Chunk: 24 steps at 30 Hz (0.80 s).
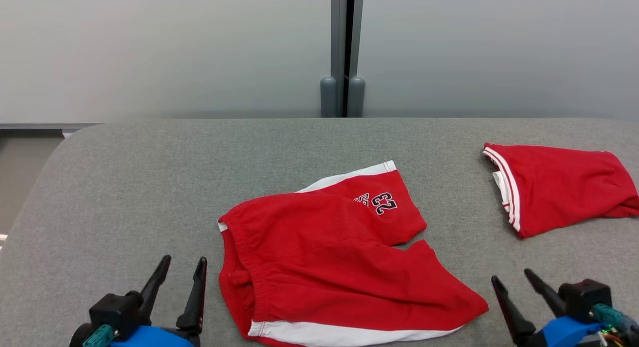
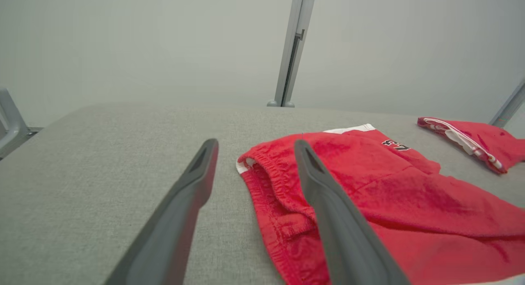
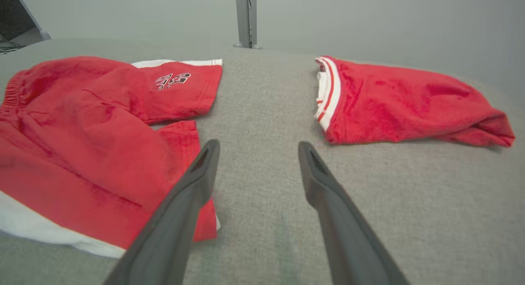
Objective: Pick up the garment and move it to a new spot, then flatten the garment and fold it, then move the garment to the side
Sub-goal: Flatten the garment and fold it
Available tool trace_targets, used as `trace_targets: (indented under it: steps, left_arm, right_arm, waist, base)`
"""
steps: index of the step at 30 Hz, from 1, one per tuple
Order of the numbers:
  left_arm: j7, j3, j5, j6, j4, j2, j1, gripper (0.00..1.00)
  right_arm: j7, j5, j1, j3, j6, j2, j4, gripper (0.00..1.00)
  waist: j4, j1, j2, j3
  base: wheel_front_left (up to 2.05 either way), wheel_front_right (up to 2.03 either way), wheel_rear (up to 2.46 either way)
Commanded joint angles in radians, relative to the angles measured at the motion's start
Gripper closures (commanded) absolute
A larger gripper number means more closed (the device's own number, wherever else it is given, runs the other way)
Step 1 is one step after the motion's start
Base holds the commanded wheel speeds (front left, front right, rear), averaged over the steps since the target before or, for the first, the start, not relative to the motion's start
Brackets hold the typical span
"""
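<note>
On a grey fabric-covered table [image 1: 125,187], a pair of red shorts [image 1: 324,267] is seen lying rumpled near the front edge, roughly at the middle of the surface, between the robot's two grippers. The elastic waistband [image 1: 239,257] is turned toward the robot's left, and the two legs are spread toward the right. The farther leg is marked with dark numerals [image 1: 384,203] and bordered on its far side by a white band [image 1: 349,176]. A broad white stripe [image 1: 349,333] is laid along the edge of the shorts nearest the robot. The left gripper [image 1: 184,258] is held just beside the waistband, its two dark fingers spread wide apart and clear of the cloth in the head view. The right gripper [image 1: 510,274] is held near the tip of the nearer leg, its fingers likewise spread wide, with bare grey table seen between them in the right wrist view. A second red garment [image 1: 564,187], edged with white-and-red striped trim [image 1: 506,187], is laid well apart from the shorts toward the table's right side. Behind the table, pale wall panels [image 1: 150,47] are divided by a grey upright post [image 1: 343,52].
</note>
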Motion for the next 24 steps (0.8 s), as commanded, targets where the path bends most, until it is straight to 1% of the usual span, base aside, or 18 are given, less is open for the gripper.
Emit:
trace_targets:
  steps: [1, 3, 5, 7, 10, 13, 16, 18, 24]
  left_arm:
    - [0.022, -0.02, -0.024, -0.002, -0.016, 0.014, 0.011, 0.0]
    - [0.091, -0.082, -0.085, -0.002, -0.037, 0.039, 0.027, 0.0]
    - [0.159, -0.152, -0.15, -0.002, -0.065, 0.082, 0.03, 0.0]
    - [0.216, -0.201, -0.215, -0.002, -0.09, 0.118, 0.032, 0.0]
    - [0.3, -0.255, -0.282, -0.002, -0.106, 0.156, 0.032, 0.0]
    - [0.351, -0.311, -0.331, -0.002, -0.118, 0.185, 0.002, 0.0]
    - [0.393, -0.364, -0.376, -0.002, -0.106, 0.199, -0.024, 0.0]
    - [0.418, -0.391, -0.386, -0.002, -0.084, 0.21, -0.045, 0.0]
    - [0.435, -0.461, -0.434, -0.002, -0.026, 0.21, -0.1, 0.0]
  right_arm:
    - [0.017, 0.023, 0.019, 0.014, 0.0, -0.008, 0.0, 0.0]
    - [0.057, 0.056, 0.04, 0.053, 0.0, -0.029, 0.007, 0.0]
    - [0.092, 0.09, 0.047, 0.092, 0.0, -0.044, 0.018, 0.0]
    - [0.119, 0.117, 0.041, 0.126, 0.0, -0.061, 0.036, 0.0]
    - [0.136, 0.151, 0.012, 0.164, 0.0, -0.072, 0.061, 0.0]
    - [0.129, 0.171, -0.02, 0.202, 0.0, -0.071, 0.084, 0.0]
    - [0.118, 0.182, -0.051, 0.235, 0.0, -0.07, 0.113, 0.0]
    - [0.113, 0.185, -0.076, 0.256, 0.0, -0.067, 0.133, 0.0]
    - [0.102, 0.2, -0.152, 0.334, 0.0, -0.064, 0.19, 0.0]
  waist:
    - [0.002, -0.0001, 0.0, 0.005]
    - [0.003, -0.0001, 0.0, 0.01]
    - [0.003, -0.0001, 0.0, 0.018]
    - [0.003, -0.0001, 0.0, 0.024]
    - [0.003, -0.0001, 0.0, 0.034]
    - [0.003, -0.0001, 0.0, 0.046]
    - [0.004, -0.0001, 0.0, 0.054]
    - [0.003, -0.0001, 0.0, 0.057]
    - [-0.008, -0.0001, 0.0, 0.063]
  base:
    - [0.0, 0.0, 0.0]
    - [0.0, 0.0, 0.0]
    - [0.0, 0.0, 0.0]
    - [0.0, 0.0, 0.0]
    - [0.0, 0.0, 0.0]
    - [0.0, 0.0, 0.0]
    - [0.0, 0.0, 0.0]
    - [0.0, 0.0, 0.0]
    - [0.0, 0.0, 0.0]
